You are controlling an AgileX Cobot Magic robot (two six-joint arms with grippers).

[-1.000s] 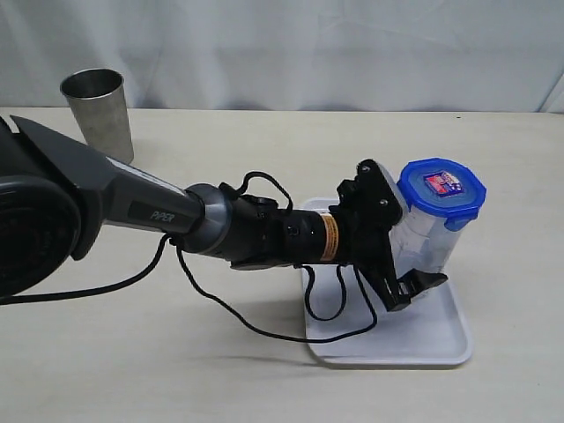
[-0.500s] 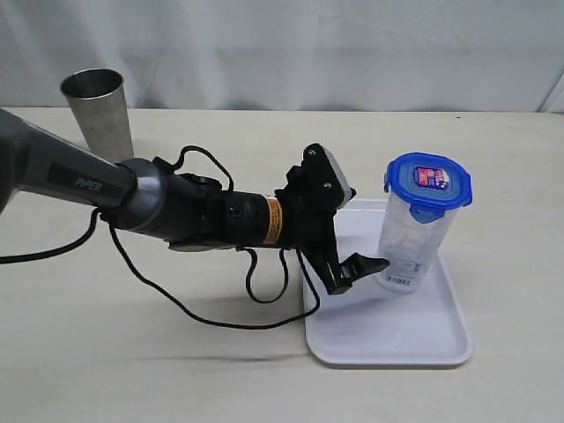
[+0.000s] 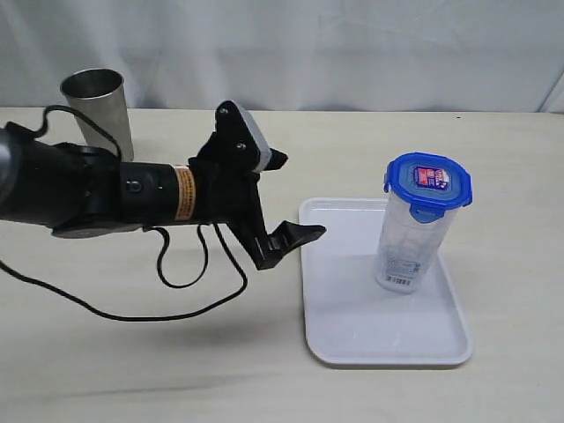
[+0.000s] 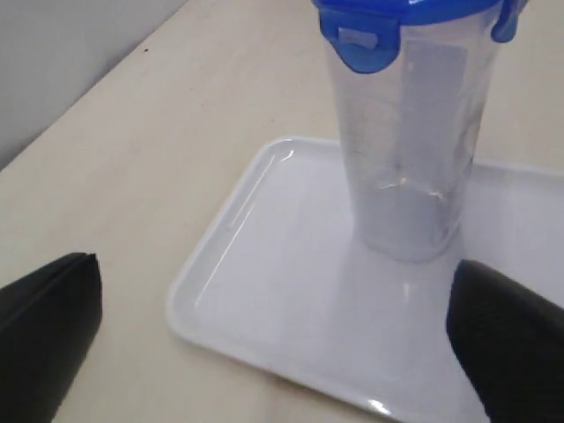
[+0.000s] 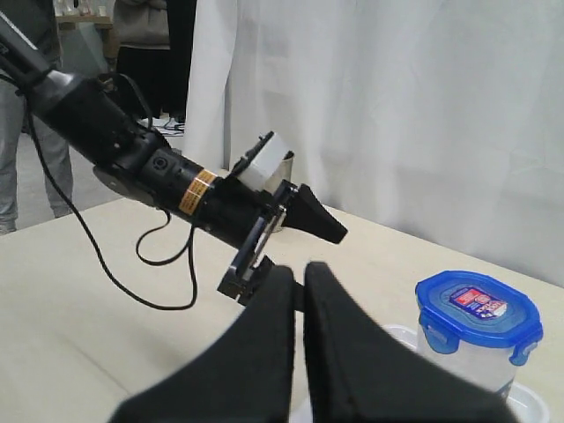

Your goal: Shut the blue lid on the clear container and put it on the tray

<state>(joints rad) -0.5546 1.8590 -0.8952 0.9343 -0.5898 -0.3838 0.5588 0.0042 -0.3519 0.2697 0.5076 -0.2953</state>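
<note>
The clear container (image 3: 412,240) stands upright on the white tray (image 3: 352,339), with the blue lid (image 3: 429,183) sitting on top, its red-and-white sticker facing up. My left gripper (image 3: 295,198) hangs open just left of the tray, well apart from the container and holding nothing. The left wrist view has the container (image 4: 410,159) on the tray (image 4: 256,264) ahead of the open left gripper (image 4: 275,300). My right gripper (image 5: 300,269) is shut and empty. It is out of the exterior view; its own view shows the lid (image 5: 476,308) beyond its fingers.
A grey steel tumbler (image 3: 99,110) stands at the back left of the beige table. A black cable (image 3: 176,291) loops under the left arm above the table. White curtain behind.
A second ago the left gripper was at the tilted container on the tray. It has since drawn back to the left, and the container now stands upright alone.
</note>
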